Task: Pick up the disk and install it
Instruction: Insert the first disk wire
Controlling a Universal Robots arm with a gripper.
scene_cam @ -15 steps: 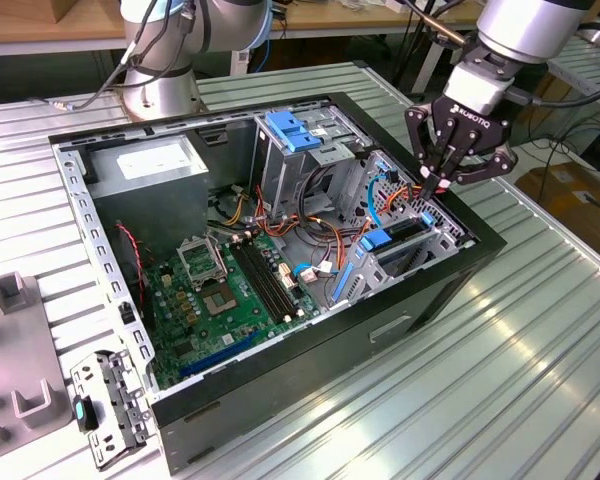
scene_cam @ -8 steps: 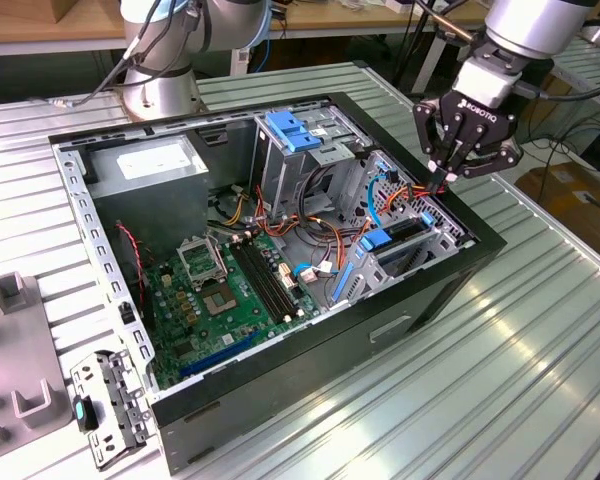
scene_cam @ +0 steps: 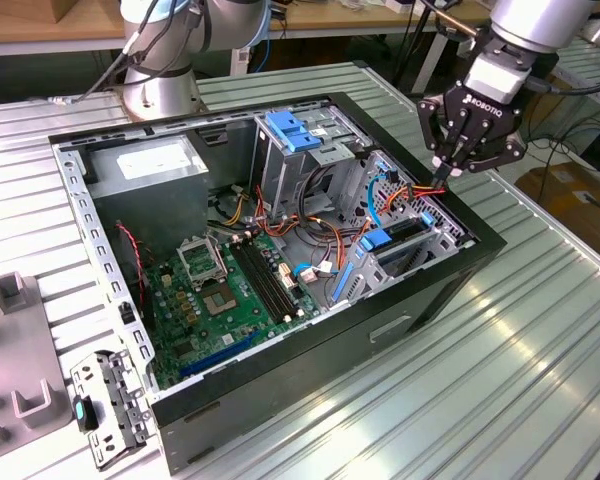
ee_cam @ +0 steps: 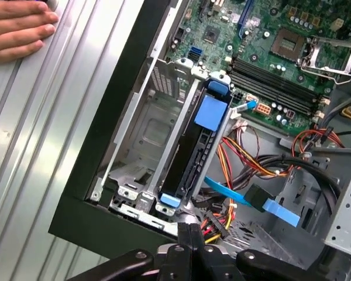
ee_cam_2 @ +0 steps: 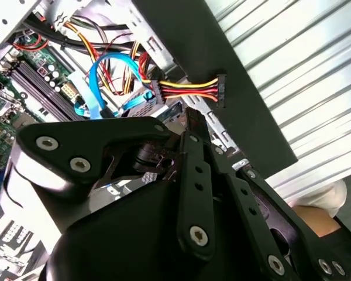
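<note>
The disk [ee_cam: 190, 155], dark with bright blue rails and blue end tabs, lies in the drive cage at the front corner of the open computer case [scene_cam: 460, 290]. In the exterior view the disk [scene_cam: 390, 240] sits low in the case on the exterior view's right. My gripper [scene_cam: 443, 175] hangs just above the case's rim beside that cage, fingers together with a power cable's wires between them. In the first wrist view the gripper [ee_cam: 191, 231] is just short of the disk's near end. In the second wrist view the gripper [ee_cam_2: 193, 117] holds a loose power connector [ee_cam_2: 221, 89] by its wires.
A person's hand [ee_cam: 17, 29] rests on the ribbed metal table beside the case. Bundles of red, yellow and orange wires and a blue flat cable [ee_cam: 263, 205] lie next to the cage. A pale-blue plate [scene_cam: 295, 130] tops the upper cage. A metal bracket [scene_cam: 105, 405] lies outside the case.
</note>
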